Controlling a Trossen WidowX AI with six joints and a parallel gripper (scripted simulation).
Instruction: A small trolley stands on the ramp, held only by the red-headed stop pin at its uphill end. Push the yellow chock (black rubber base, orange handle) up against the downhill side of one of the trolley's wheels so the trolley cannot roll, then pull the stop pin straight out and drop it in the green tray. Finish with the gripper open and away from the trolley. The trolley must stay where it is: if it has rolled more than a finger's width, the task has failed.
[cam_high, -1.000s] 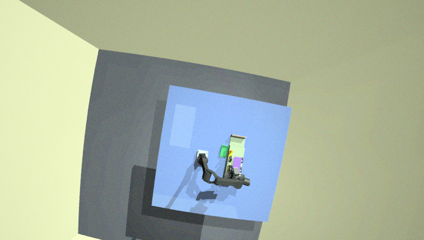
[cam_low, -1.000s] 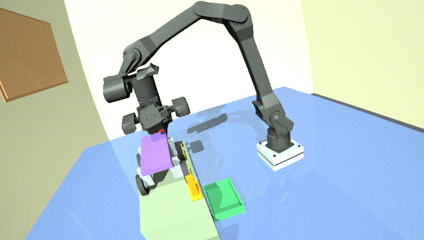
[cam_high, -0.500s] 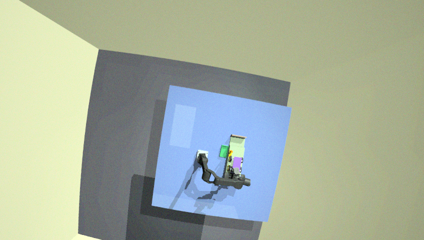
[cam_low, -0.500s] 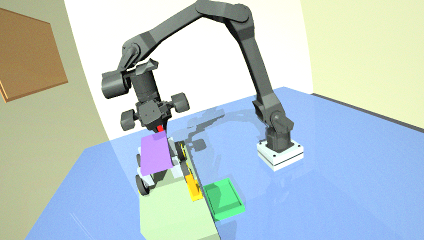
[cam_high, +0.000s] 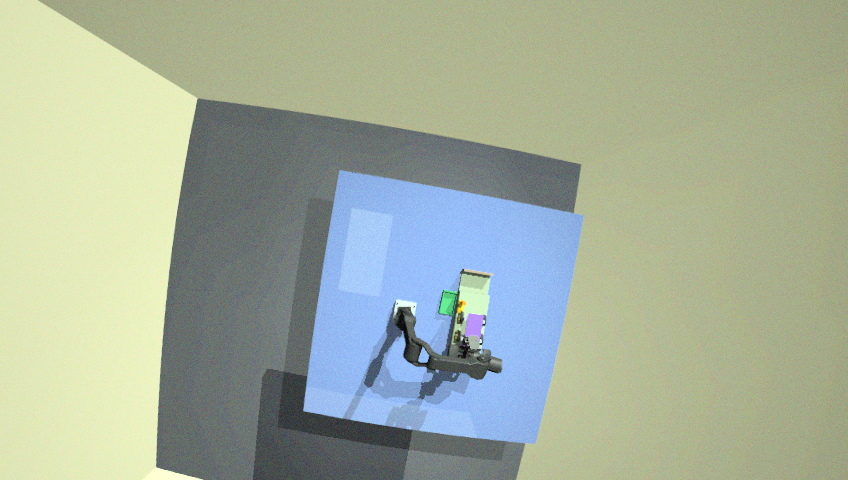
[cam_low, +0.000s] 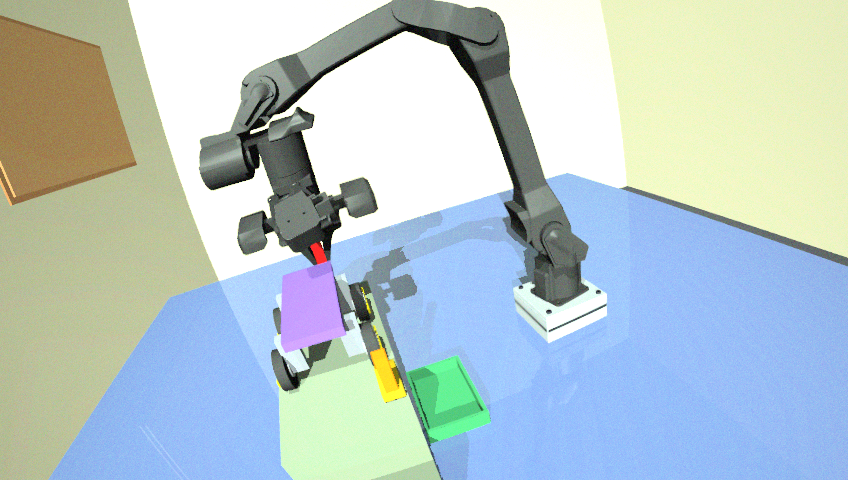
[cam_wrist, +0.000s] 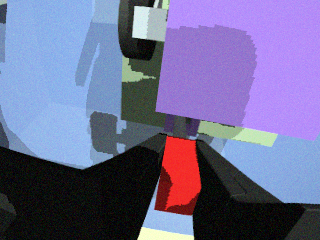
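Observation:
My gripper (cam_low: 321, 258) (cam_wrist: 179, 144) is shut on the red-headed stop pin (cam_low: 318, 251) (cam_wrist: 180, 172) just past the trolley's uphill end. The red head is between the fingers, and a grey shaft shows beyond it in the wrist view; its lower end is hidden. The trolley (cam_high: 474, 325) (cam_low: 312, 309) (cam_wrist: 215, 65), with a purple deck and dark wheels, stands on the pale green ramp (cam_high: 474, 302) (cam_low: 357, 416). The yellow chock (cam_high: 461, 305) (cam_low: 392, 393), orange handle up, is at the downhill side of a tray-side wheel; contact is hard to tell. The green tray (cam_high: 448, 303) (cam_low: 461, 429) is empty.
The tray lies beside the ramp on the chock's side. The arm's white base (cam_high: 406, 305) (cam_low: 553, 324) stands beyond the tray on the blue table (cam_high: 404, 237) (cam_low: 684, 356). The deck's uphill edge is close to the fingers.

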